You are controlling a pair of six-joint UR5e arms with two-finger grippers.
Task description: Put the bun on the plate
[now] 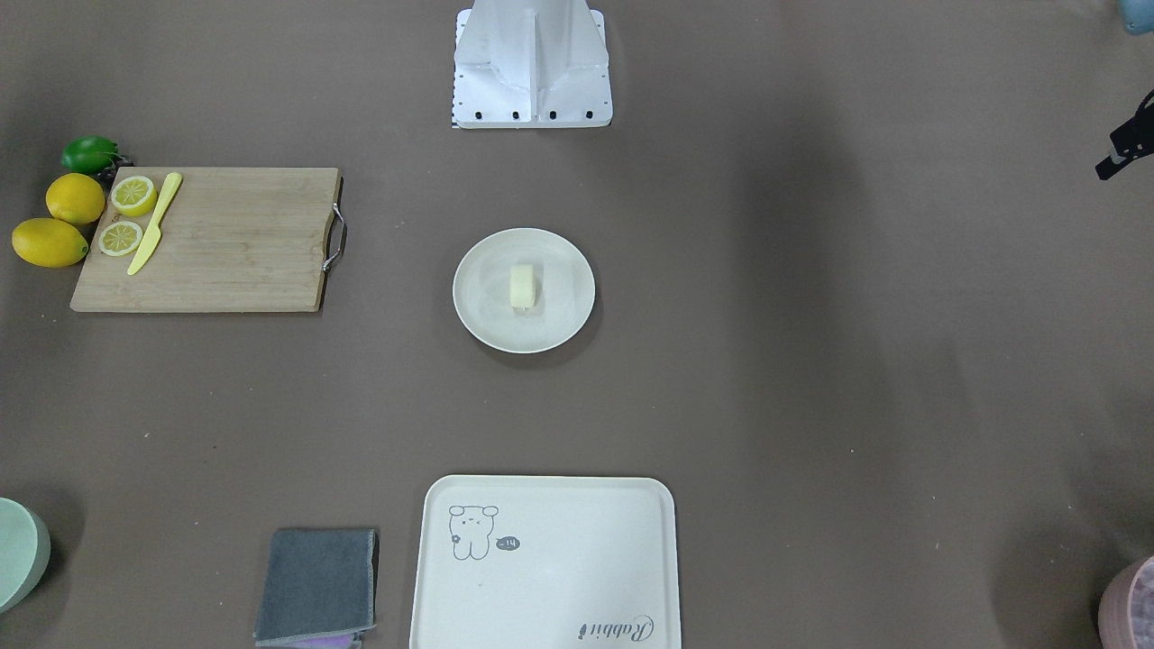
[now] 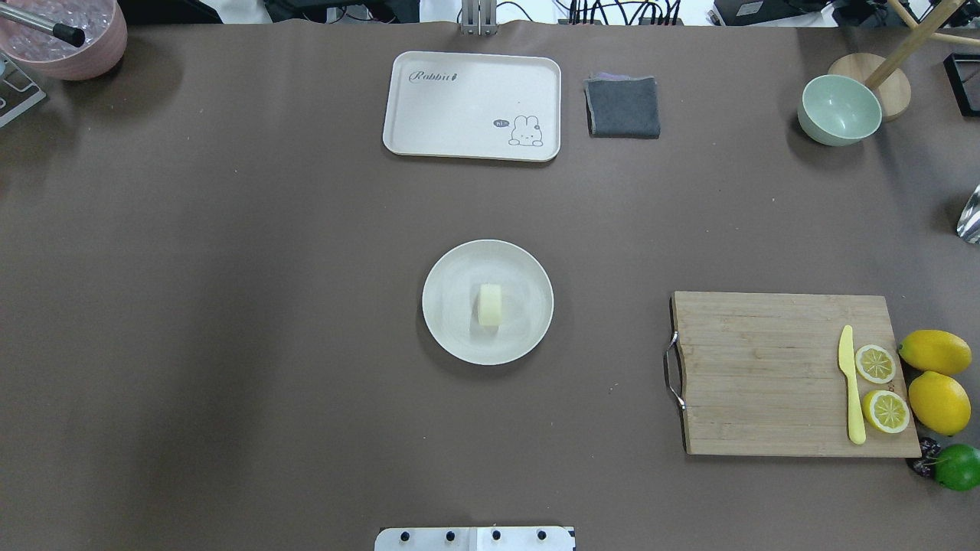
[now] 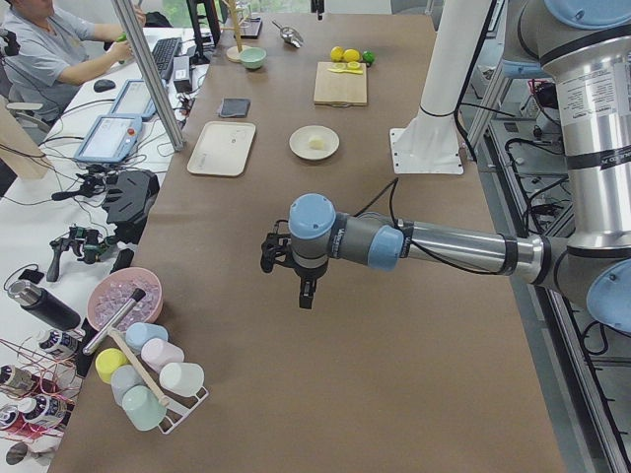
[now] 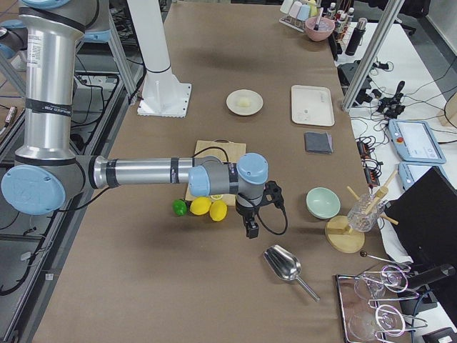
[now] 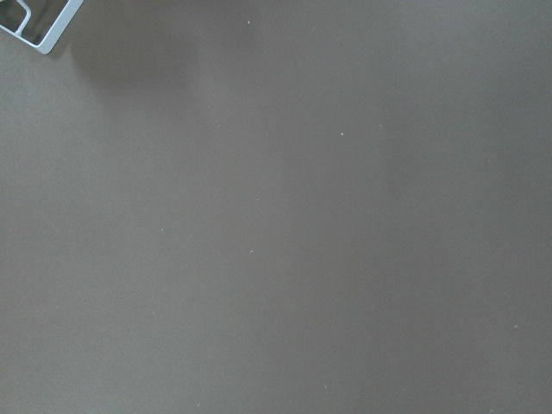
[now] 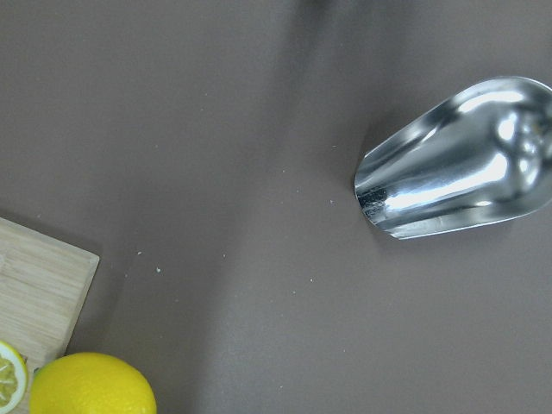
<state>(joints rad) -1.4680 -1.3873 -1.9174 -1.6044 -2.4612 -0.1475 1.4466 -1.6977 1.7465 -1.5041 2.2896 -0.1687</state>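
Observation:
The bun [image 2: 490, 304], a small pale cream-yellow block, lies in the middle of the round off-white plate [image 2: 452, 321] at the table's centre. It shows there in the front view too, bun [image 1: 523, 286] on plate [image 1: 478, 306]. My left gripper [image 3: 304, 296] hangs over bare table far to the left of the plate, and nothing shows between its fingers. My right gripper [image 4: 251, 230] hovers far to the right, between the lemons and a metal scoop [image 6: 457, 168]. Only the side views show them clearly, so I cannot tell whether either is open or shut.
A wooden cutting board [image 2: 766, 375] holds two lemon halves and a yellow knife [image 2: 850, 386], with whole lemons [image 2: 938, 402] and a lime beside it. A cream tray [image 2: 471, 103], grey cloth [image 2: 622, 107], green bowl [image 2: 838, 111] and pink bowl [image 2: 69, 38] line the far edge. A person sits at a desk [image 3: 49, 54].

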